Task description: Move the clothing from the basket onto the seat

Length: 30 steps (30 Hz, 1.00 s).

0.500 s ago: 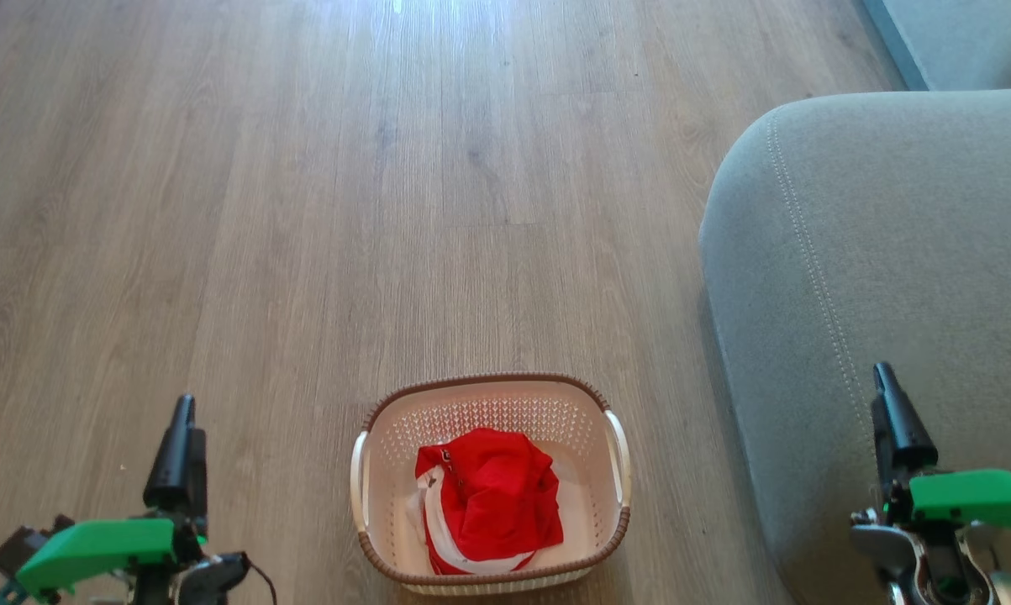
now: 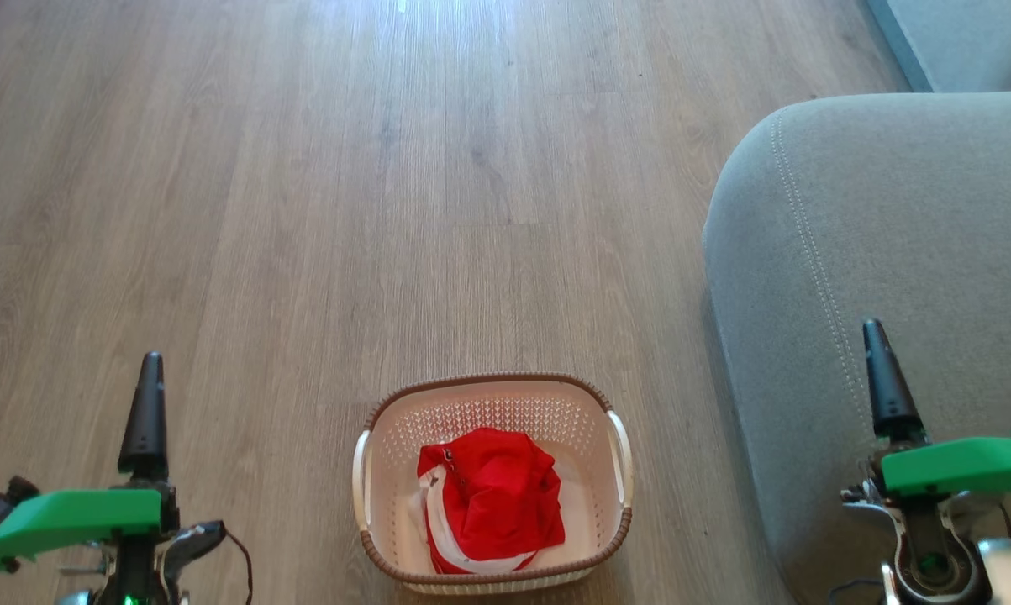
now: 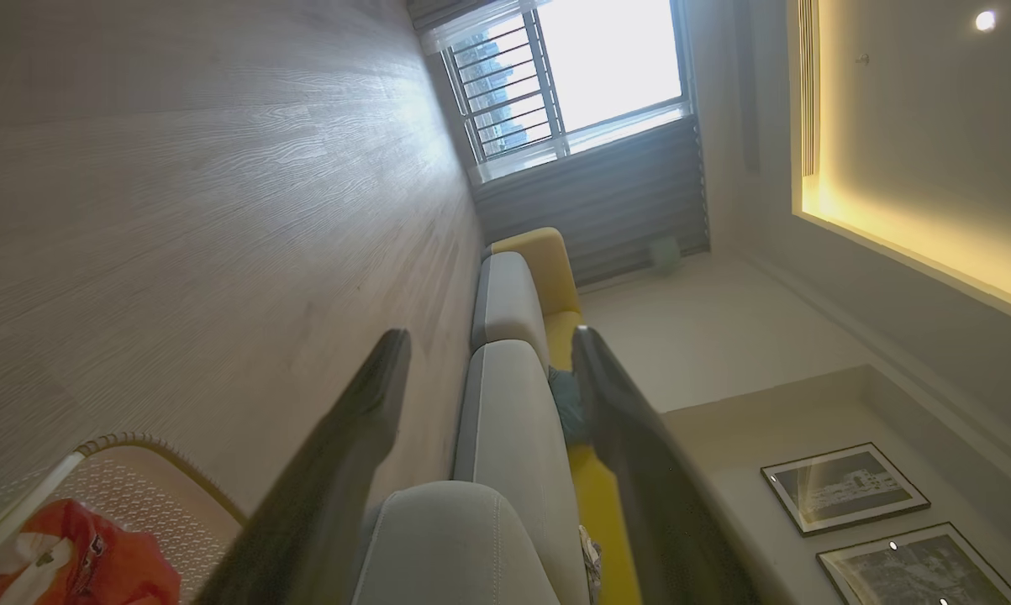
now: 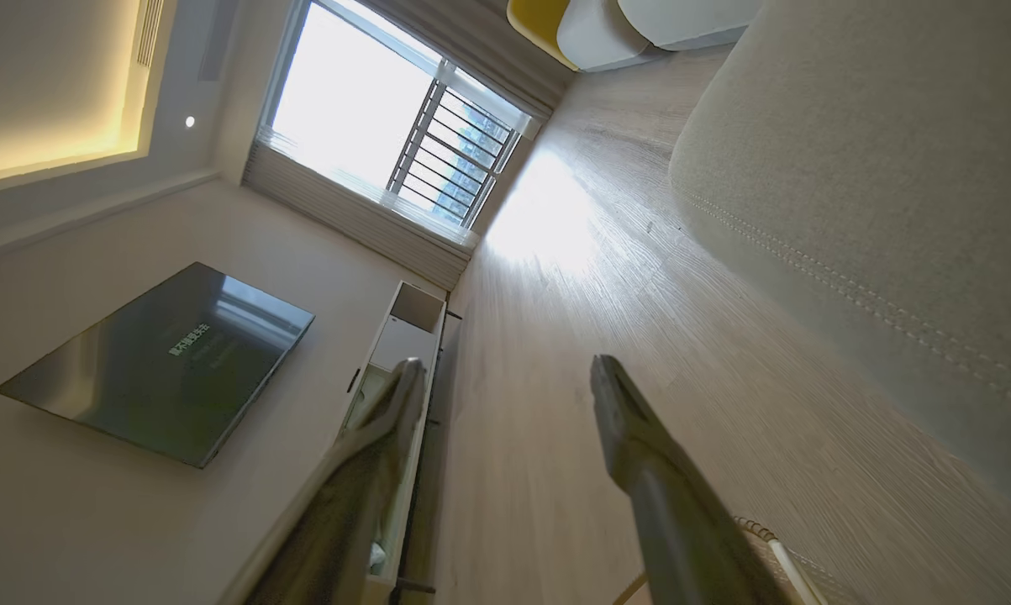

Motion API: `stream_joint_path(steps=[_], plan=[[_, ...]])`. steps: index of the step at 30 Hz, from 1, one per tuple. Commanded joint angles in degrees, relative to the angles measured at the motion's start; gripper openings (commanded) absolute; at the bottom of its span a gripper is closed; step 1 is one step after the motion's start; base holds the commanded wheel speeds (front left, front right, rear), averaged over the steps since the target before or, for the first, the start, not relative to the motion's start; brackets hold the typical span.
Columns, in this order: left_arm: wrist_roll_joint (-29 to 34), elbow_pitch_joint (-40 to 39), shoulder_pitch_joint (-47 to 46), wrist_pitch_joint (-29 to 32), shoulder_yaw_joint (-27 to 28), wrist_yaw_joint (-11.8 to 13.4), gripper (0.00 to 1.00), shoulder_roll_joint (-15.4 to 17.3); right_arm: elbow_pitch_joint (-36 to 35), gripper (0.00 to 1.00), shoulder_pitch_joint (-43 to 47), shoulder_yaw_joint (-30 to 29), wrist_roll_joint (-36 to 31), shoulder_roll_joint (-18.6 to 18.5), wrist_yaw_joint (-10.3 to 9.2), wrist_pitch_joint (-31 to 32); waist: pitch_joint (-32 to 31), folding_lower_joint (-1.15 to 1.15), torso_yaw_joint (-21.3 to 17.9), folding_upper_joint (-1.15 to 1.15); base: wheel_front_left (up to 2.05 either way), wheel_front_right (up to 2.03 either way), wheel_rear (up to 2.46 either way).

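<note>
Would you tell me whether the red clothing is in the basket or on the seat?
In the basket: the clothing lies crumpled below its brown rim, and the visible part of the seat bears no red fabric.

I'm looking down on a pale grey-brown wood-plank floor (image 2: 387, 210), with a bright patch of glare at its far end. Standing directly on it, at the bottom middle of my head view, is the small rectangular cream-white perforated plastic basket (image 2: 488, 380) with a brown woven-look rim. Bundled inside is the bright red fabric clothing (image 2: 492, 491) with white bands. To the basket's right, near but not touching, the large grey-green upholstered sofa seat (image 2: 892, 235) rises from the same boards.
</note>
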Motion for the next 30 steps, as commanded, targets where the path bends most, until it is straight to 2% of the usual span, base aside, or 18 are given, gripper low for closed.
stream_joint_path(steps=[1,6,10,14,22,30], plan=[[1.5,-2.7,-3.2,-0.7,1.4,-0.1,1.0,0.5,-2.9,1.0,-3.9,0.7,-2.0,-0.6,0.02,-0.6,0.0,0.0,0.0,0.0,0.0,0.0,0.0],[5.9,-6.3,-3.6,-1.5,1.4,1.3,1.0,0.6,-5.0,1.0,-4.5,2.0,-7.5,-0.6,0.02,-1.5,0.1,0.0,0.2,0.0,0.0,0.0,0.0],[9.6,-9.7,-3.7,-2.4,0.6,4.7,1.0,0.6,-7.1,1.0,-5.1,3.4,-13.0,-0.6,0.02,-2.3,0.3,0.0,0.3,0.0,0.0,0.0,0.0],[14.2,-12.4,-3.7,-3.0,-0.6,6.5,1.0,0.6,-8.5,1.0,-5.3,4.3,-16.8,-0.6,0.02,-3.0,0.3,0.0,0.5,0.0,0.0,0.0,0.0],[24.7,-15.9,-3.1,-4.4,-5.9,10.7,1.0,0.7,-8.7,1.0,-5.2,5.7,-22.9,-0.6,0.02,-4.4,0.3,0.0,0.7,0.0,0.0,0.0,0.0],[34.0,-18.4,-3.0,-5.6,-9.3,13.5,1.0,0.7,-8.1,1.0,-5.1,6.8,-28.8,-0.7,0.02,-5.5,0.1,0.0,0.7,0.0,0.0,0.0,0.0]])
